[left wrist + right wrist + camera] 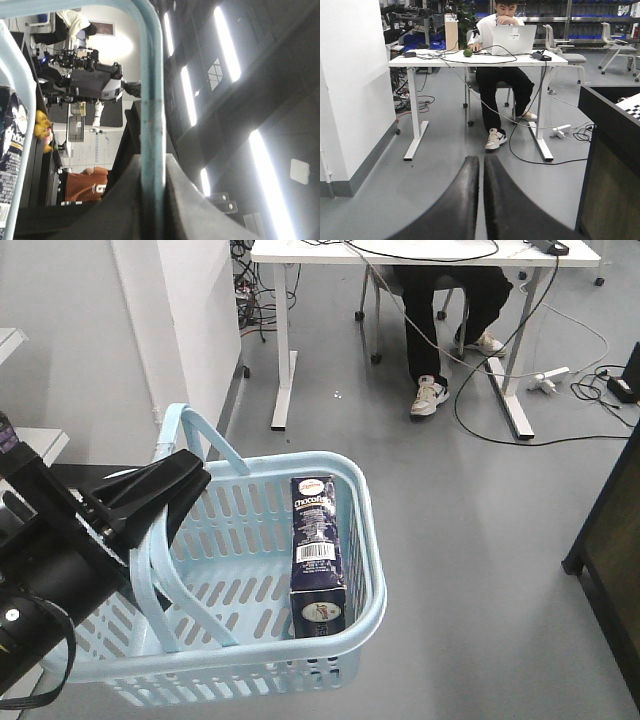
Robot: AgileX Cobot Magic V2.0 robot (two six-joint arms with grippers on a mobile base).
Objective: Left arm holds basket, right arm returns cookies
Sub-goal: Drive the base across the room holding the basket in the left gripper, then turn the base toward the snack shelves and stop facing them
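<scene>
The light blue basket hangs above the grey floor at the lower left of the front view. Inside it the navy cookies box leans against the right wall, barcode patch facing up. My left gripper, black and wedge-shaped, is shut on one of the basket's hoop handles. In the left wrist view the handle runs straight between the jaws of the left gripper, and the cookies box shows at the left edge. My right gripper is shut, with nothing between its fingers, and points forward at the desk.
A white desk stands ahead with a seated person behind it, and cables trail over the floor to the right. A white pillar rises at the left. A dark cabinet stands at the right edge.
</scene>
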